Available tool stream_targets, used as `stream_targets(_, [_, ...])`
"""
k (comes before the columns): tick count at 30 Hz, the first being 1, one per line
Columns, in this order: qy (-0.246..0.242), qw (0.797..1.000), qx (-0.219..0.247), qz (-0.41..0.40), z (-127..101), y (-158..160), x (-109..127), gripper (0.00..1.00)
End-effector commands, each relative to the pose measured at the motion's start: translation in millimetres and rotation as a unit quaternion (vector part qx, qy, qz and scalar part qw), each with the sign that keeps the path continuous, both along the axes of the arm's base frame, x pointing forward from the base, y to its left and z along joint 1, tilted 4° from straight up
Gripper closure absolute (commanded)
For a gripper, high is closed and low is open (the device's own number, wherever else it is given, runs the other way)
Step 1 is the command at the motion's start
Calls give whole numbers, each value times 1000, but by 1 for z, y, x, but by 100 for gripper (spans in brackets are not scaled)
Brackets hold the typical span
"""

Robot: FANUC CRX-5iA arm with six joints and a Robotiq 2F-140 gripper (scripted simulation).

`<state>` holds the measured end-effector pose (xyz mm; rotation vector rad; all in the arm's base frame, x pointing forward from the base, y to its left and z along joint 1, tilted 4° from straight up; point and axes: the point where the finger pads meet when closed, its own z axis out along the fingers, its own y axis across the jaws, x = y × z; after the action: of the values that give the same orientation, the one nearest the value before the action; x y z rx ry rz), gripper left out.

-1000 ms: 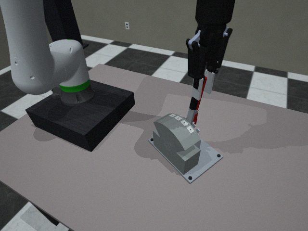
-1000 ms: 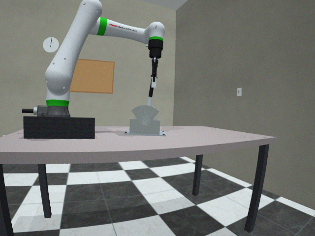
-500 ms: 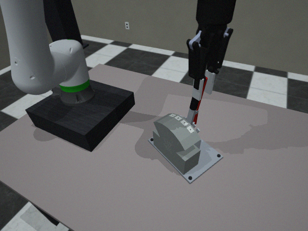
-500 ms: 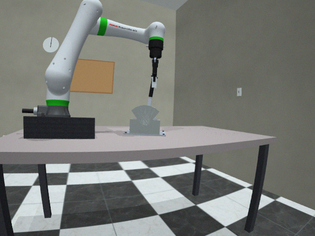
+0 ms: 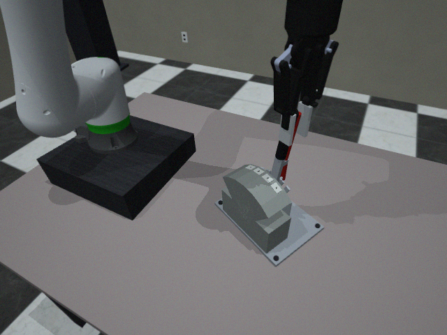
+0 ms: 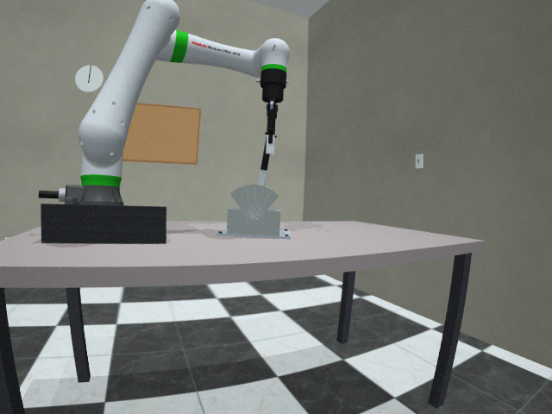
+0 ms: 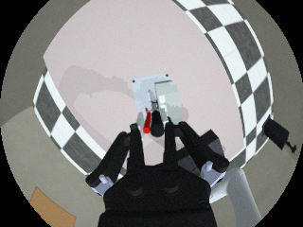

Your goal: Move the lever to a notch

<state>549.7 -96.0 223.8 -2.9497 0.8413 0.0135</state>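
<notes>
A grey lever stand [image 5: 265, 211] sits on a bolted plate on the table, with a curved notched top and small white number plates [image 5: 263, 176] along it. The lever handle [image 5: 285, 144], banded black and white, rises from the right end of the arc and leans to the right. The red bar [image 5: 294, 134] runs along it, pressed close to the handle. My gripper [image 5: 295, 121] is shut on the handle and red bar near the top. In the wrist view the red bar [image 7: 148, 121] shows between the fingers above the stand [image 7: 158, 97]. The plate numbers are too small to read.
The robot's black base block [image 5: 119, 164] stands at the left of the table, with the white arm above it. The stand also shows in the exterior view [image 6: 253, 214] at mid-table, with the table's right edge [image 6: 467, 242] far off.
</notes>
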Motion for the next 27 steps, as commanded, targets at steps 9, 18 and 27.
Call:
stream_targets(9, [0, 1000, 0, 0, 0, 0, 0, 100])
stream_targets(18, [0, 1000, 0, 0, 0, 0, 0, 44])
stream_targets(27, [0, 1000, 0, 0, 0, 0, 0, 44])
